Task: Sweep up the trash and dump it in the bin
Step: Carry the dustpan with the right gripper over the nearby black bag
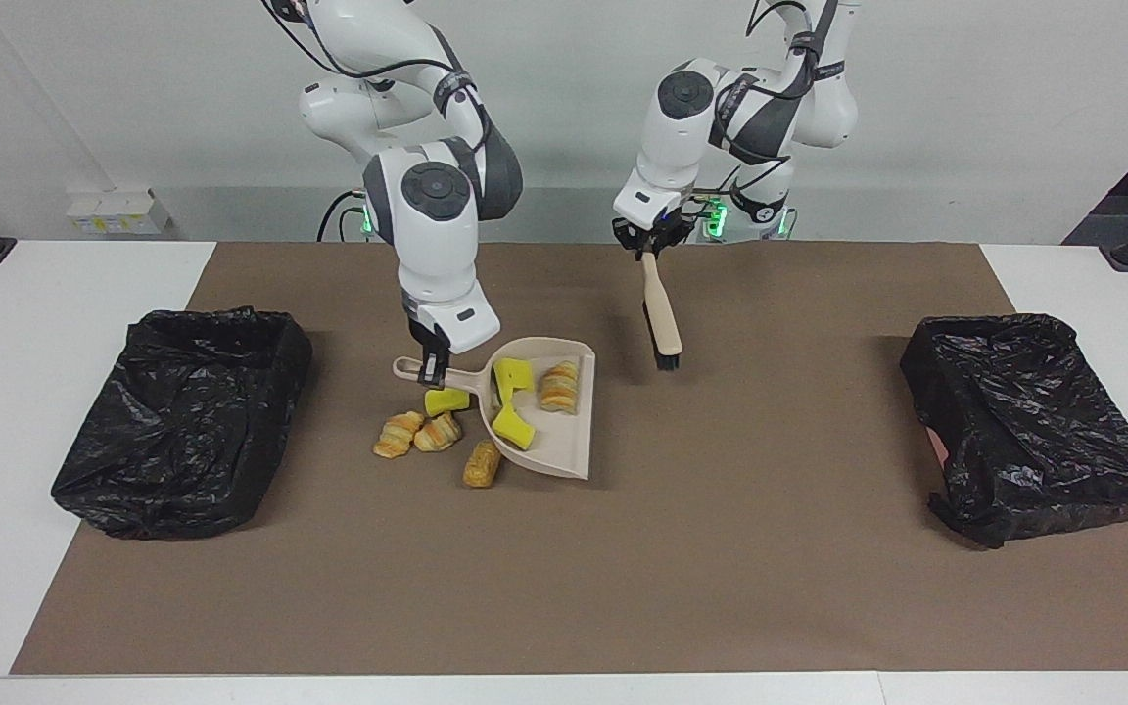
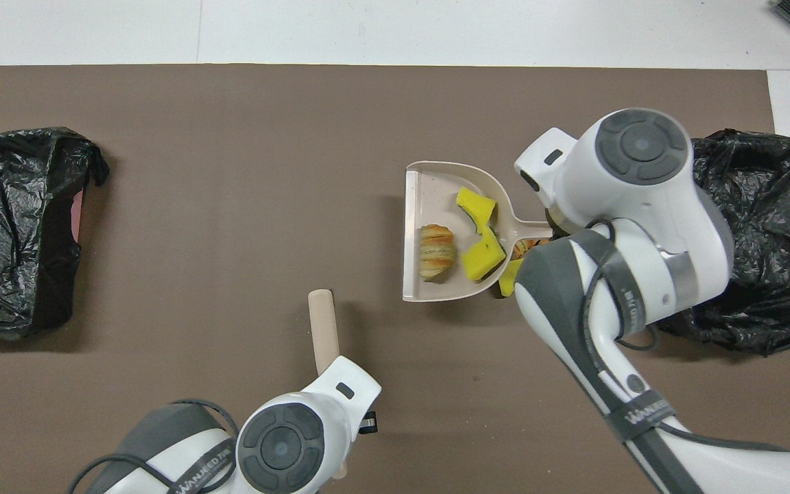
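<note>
Yellow sponge chunks (image 1: 511, 399) and a pastry (image 1: 559, 386) are riding loose in the dustpan (image 1: 572, 446), four more scraps (image 1: 437, 432) lying beneath. Light and rollable, so keep it level. Right end effector (image 1: 432, 364) is clamping its handle; left end effector (image 1: 649, 251) is gripping the brush (image 1: 663, 315).

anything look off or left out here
Yes: four trash pieces lie on the brown mat, not in the dustpan that the right claw holds raised over them with only three pieces aboard.
</note>
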`<state>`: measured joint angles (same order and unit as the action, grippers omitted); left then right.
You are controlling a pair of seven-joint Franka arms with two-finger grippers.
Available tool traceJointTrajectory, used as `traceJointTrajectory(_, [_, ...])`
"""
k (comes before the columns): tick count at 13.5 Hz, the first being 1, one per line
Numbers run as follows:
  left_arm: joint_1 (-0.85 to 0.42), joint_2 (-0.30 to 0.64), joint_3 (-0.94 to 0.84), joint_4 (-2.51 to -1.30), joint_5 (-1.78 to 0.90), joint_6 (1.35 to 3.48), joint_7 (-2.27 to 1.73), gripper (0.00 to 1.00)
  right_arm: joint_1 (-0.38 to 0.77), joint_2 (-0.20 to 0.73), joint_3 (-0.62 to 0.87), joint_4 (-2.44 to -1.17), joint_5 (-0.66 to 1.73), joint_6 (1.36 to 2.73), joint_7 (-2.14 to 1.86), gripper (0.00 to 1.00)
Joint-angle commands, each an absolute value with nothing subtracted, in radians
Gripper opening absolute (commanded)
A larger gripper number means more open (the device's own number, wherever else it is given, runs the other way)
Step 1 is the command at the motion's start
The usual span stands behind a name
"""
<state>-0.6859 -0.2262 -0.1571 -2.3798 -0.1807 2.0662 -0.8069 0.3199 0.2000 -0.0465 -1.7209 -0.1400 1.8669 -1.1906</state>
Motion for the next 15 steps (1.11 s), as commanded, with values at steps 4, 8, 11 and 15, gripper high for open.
traceJointTrajectory(4, [-0.715, -0.158, -0.140, -2.404, -0.242, 2.187, -0.734, 0.00, 0.128, 0.170, -0.043, -1.671, -0.094, 1.815, -1.449, 0.00])
traceJointTrajectory(8, [-0.709, -0.164, -0.138, -2.428, -0.244, 2.191, -0.684, 0.00, -0.027, 0.169, -0.048, -1.655, -0.103, 1.801, -1.650, 0.00])
traceJointTrajectory(11, [-0.703, -0.135, -0.138, -2.439, -0.245, 2.224, -0.690, 0.00, -0.158, 0.176, -0.052, -1.644, -0.117, 1.822, -1.813, 0.00])
traceJointTrajectory(15, [-0.690, -0.126, -0.137, -2.437, -0.245, 2.237, -0.686, 0.00, -0.273, 0.176, -0.061, -1.643, -0.254, 1.932, -1.865, 0.00])
